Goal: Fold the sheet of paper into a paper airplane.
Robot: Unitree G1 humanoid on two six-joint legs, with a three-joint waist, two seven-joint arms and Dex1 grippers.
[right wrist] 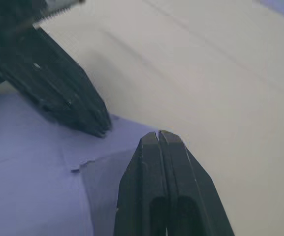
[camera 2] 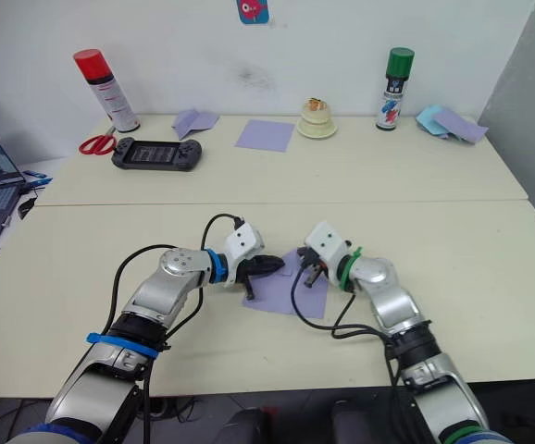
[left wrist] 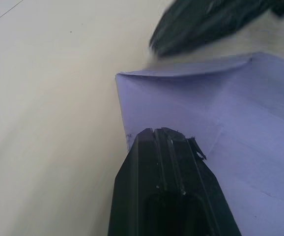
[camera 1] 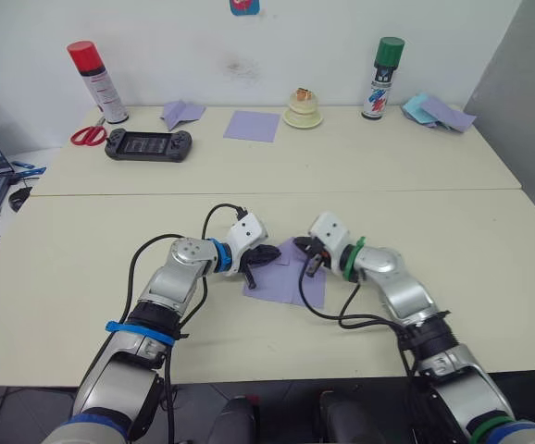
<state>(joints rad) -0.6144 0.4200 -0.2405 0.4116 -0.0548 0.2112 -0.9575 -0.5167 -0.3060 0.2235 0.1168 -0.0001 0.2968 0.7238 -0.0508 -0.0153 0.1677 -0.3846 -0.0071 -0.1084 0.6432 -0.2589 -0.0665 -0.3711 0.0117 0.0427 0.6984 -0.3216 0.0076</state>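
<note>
Both grippers meet over the sheet (camera 1: 284,274) in the eye views: left gripper (camera 1: 266,256) at 9 o'clock, right gripper (camera 1: 313,259) at 3.

Left wrist view: fingers closed, empty, pressing the creased sheet.

Right wrist view: fingers closed, empty. Folding looks barely begun; creases under the grippers are hidden.

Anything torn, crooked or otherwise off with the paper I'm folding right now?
One thing: the sheet of paper has a small ragged nick in the edge of a folded flap, seen beside the left gripper and the right gripper. It looks like a slight tear. Both grippers are shut, the left one pressing near the sheet's far edge.
</note>
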